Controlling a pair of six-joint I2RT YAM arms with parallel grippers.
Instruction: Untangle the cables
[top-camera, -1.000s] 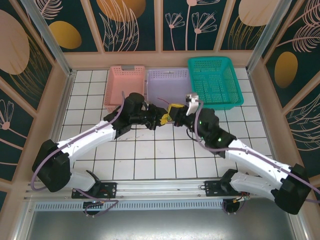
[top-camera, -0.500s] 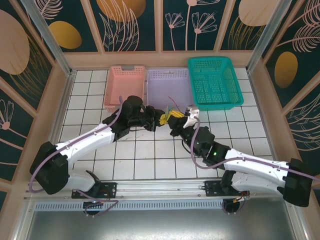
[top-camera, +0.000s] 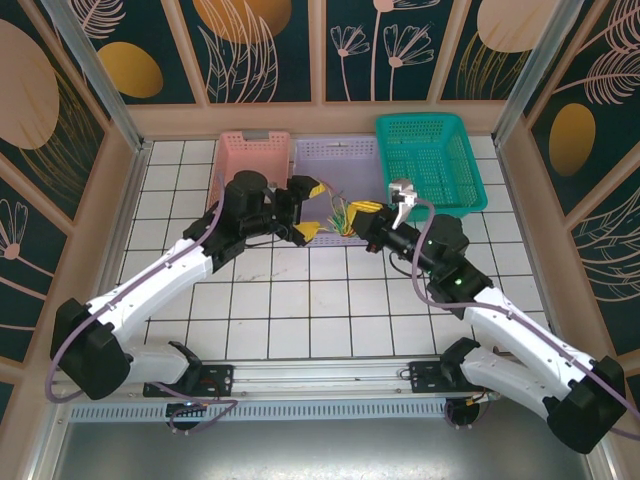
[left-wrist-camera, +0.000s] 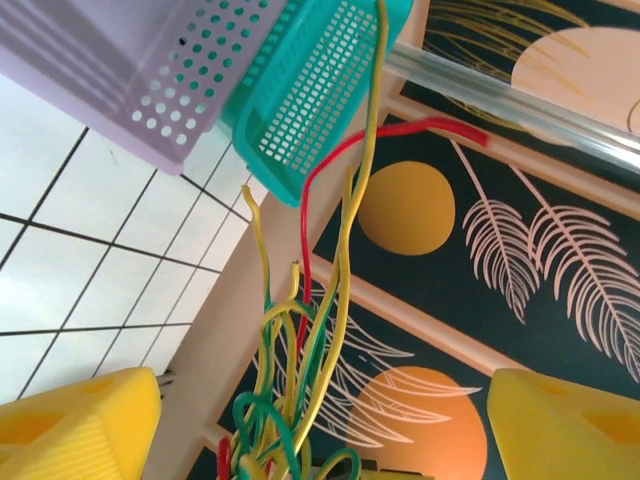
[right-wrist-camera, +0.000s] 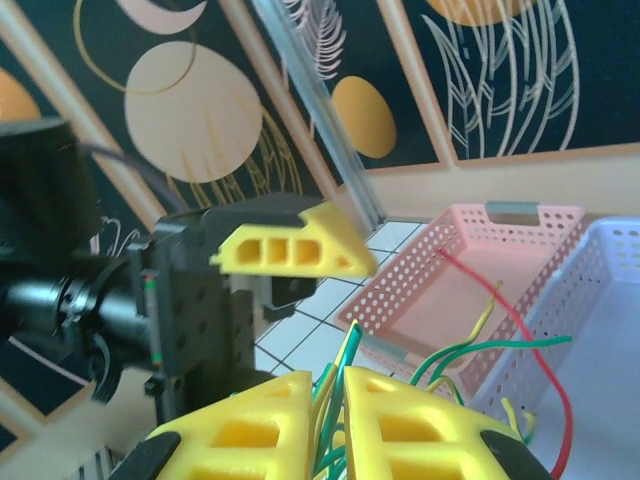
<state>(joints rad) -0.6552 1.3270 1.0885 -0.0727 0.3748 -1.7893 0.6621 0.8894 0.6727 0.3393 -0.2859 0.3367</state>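
Note:
The cables (top-camera: 340, 216) are a tangled bundle of yellow, green and red wires hanging in the air in front of the lilac basket. My right gripper (top-camera: 363, 214) is shut on the bundle, and green and yellow strands (right-wrist-camera: 340, 395) run up between its yellow fingers (right-wrist-camera: 425, 430). My left gripper (top-camera: 308, 208) stands open on the bundle's left side. In the left wrist view the cables (left-wrist-camera: 300, 380) hang between its wide-apart yellow fingers (left-wrist-camera: 75, 425) without touching either. A red wire (right-wrist-camera: 515, 325) and loose green ends trail toward the baskets.
Three baskets stand along the back wall: pink (top-camera: 248, 175), lilac (top-camera: 338, 168) and teal (top-camera: 430, 162). The bundle hangs just in front of the lilac one. White tiled floor (top-camera: 300, 300) lies open between the arms, with patterned walls on three sides.
My left gripper has opened and let go of the bundle. Both grippers have moved back toward the baskets, and the right one still holds the cables.

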